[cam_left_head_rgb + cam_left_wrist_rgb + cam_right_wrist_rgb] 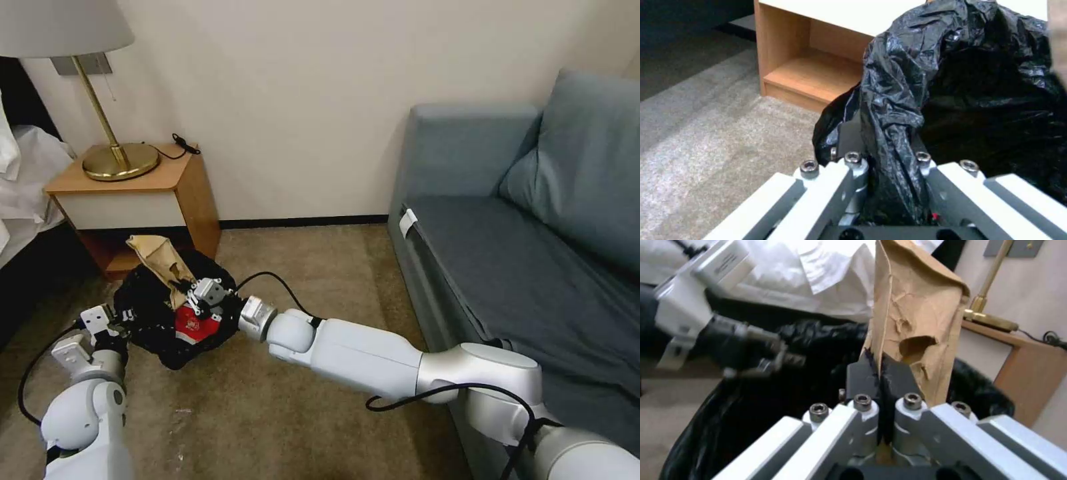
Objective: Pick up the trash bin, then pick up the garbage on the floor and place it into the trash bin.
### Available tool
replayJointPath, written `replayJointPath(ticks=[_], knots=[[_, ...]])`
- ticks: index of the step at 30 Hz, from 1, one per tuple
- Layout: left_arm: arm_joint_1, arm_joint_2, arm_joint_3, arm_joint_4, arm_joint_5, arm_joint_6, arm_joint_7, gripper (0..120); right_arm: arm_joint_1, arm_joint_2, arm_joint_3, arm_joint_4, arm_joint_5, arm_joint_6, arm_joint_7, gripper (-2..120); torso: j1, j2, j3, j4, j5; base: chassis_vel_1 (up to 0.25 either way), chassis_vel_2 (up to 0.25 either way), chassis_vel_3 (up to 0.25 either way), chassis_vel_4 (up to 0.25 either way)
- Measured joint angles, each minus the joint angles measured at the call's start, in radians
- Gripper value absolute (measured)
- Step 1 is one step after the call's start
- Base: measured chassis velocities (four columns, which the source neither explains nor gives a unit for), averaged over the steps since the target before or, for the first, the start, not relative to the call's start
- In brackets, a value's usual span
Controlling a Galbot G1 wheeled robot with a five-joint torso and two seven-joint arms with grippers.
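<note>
The trash bin, draped in a crinkled black bag, stands on the carpet in front of the nightstand. My left gripper is shut on the bag-covered rim on the bin's left side; it also appears as the left gripper in the right wrist view. My right gripper is shut on a crumpled tan paper bag, which stands upright over the bin's mouth. That paper bag rises from the pinched fingers. A red-and-white paper cup lies inside the bin.
A wooden nightstand with a brass lamp stands right behind the bin. A grey-blue sofa fills the right side. White bedding hangs at the far left. Open carpet lies between bin and sofa.
</note>
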Motion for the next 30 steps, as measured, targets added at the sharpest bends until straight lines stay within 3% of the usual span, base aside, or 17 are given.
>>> replayJointPath(ticks=[1,3,10,15,18,22,25,30], knots=[[0.001,0.0,-0.001,-0.001,0.0,0.0,0.0,4,-0.005,-0.007,-0.006,0.002,-0.005,0.006,-0.005,11,0.0,0.0,0.0,0.0,0.0001,0.0,0.0,0.0,0.0],[0.001,0.0,-0.001,-0.001,0.0,0.0,0.0,4,-0.005,-0.009,-0.006,0.003,-0.005,0.006,-0.008,13,0.0,0.0,0.0,0.0,0.0001,0.0,0.0,0.0,0.0],[0.003,0.001,-0.006,-0.003,-0.001,0.0,0.001,4,-0.006,-0.02,-0.006,0.021,0.0,0.008,-0.024,42,0.0,0.0,0.0,0.0001,0.0001,0.0,0.0,0.0,0.0],[0.003,0.001,-0.006,-0.004,-0.002,0.0,0.001,4,-0.001,-0.023,0.01,0.03,0.003,0.007,-0.024,54,0.0,0.0,0.0,0.0001,0.0001,0.0,0.0,0.0,0.0],[0.005,0.002,-0.005,-0.002,-0.002,0.0,0.001,4,0.038,-0.037,0.093,0.057,0.016,-0.005,-0.011,71,0.0,0.0,0.0,0.0003,0.0002,0.0,0.0,0.0,0.0],[0.005,0.003,-0.005,0.0,-0.003,0.0,0.001,4,0.058,-0.058,0.143,0.08,0.026,-0.014,-0.004,81,0.0,0.0,0.0,0.0003,0.0001,0.0,0.0,0.0,0.0],[0.002,0.006,-0.007,0.0,-0.011,0.005,0.001,4,0.072,-0.141,0.252,0.142,0.038,-0.029,0.009,96,0.0,0.0,0.0,0.0003,0.0003,0.0,0.0,0.0,0.0],[0.0,0.01,-0.007,0.001,-0.016,0.006,0.001,4,0.031,-0.241,0.355,0.192,0.034,-0.034,0.028,99,0.0,0.0,0.0,0.0002,0.0005,0.0,0.0,0.0,0.0]])
